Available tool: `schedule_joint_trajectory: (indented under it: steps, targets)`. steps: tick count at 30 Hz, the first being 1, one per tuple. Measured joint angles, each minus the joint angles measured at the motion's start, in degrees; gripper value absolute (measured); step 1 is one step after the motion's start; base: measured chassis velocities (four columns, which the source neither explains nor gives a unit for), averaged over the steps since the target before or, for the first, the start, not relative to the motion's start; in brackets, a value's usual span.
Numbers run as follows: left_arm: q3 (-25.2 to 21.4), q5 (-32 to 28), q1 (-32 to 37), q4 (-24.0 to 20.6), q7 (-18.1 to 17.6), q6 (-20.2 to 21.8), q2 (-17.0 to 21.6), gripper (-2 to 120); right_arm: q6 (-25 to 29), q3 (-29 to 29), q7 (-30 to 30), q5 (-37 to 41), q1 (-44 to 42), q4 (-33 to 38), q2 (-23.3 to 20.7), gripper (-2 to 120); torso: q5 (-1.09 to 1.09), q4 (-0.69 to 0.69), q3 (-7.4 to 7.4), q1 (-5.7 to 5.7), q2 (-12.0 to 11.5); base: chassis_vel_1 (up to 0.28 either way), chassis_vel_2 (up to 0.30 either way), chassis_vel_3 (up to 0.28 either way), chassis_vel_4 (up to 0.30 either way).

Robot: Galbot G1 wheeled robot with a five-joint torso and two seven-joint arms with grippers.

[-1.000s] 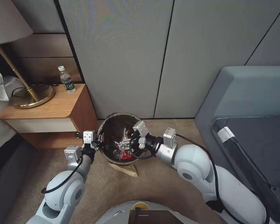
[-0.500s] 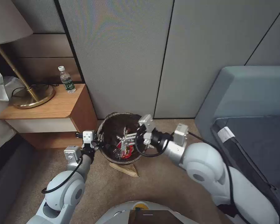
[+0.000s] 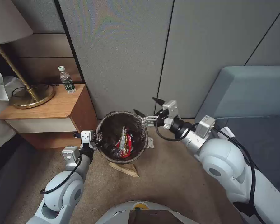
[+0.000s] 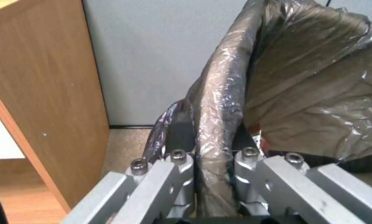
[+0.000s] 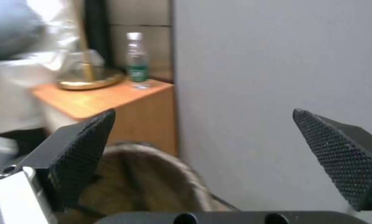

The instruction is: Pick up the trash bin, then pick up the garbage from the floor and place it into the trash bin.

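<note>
Grey wall panels back our corner, a wooden nightstand to one side and beige floor below. We judge the task at a drop just made: our left gripper clamps the trash bin rim, a red packet lies inside, and our right gripper hangs spread and empty just beyond the rim. Next calls for reaching the scrap beside the bin.

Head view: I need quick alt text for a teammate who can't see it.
The left pincer is clamped on the rim of the trash bin, which holds red snack packets. The right pincer hangs open beside the bin's far rim, holding nothing. A tan scrap lies on the floor under the bin.
</note>
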Motion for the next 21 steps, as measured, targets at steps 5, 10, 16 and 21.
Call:
schedule_joint_trajectory:
  steps: [5,10,16,21]
  targets:
    - [-0.4,-0.2,0.0,-0.2,0.0,-0.2,0.1,7,0.6,4.9,2.3,-1.0,-3.2,-0.7,1.2,100,0.00,0.00,0.00,0.00,0.0,0.000,0.000,0.000,0.000]
    - [-0.5,-0.2,0.0,-0.3,-0.1,-0.3,0.1,7,1.2,8.7,2.6,-2.8,-6.9,-2.0,2.9,100,-0.01,0.00,0.00,0.00,0.0,0.000,0.000,0.000,0.000]
    - [-1.1,-0.1,0.3,-0.4,-0.2,-0.5,0.3,7,2.8,10.6,2.6,-6.7,-11.5,-4.7,5.5,100,-0.01,0.00,0.00,0.00,0.0,0.000,0.000,0.000,0.000]
    - [-1.5,0.2,0.5,-0.5,-0.2,-0.6,0.3,7,4.7,11.6,1.6,-9.4,-14.5,-8.8,7.8,100,-0.02,0.00,0.00,0.00,0.0,0.000,0.000,0.000,0.000]
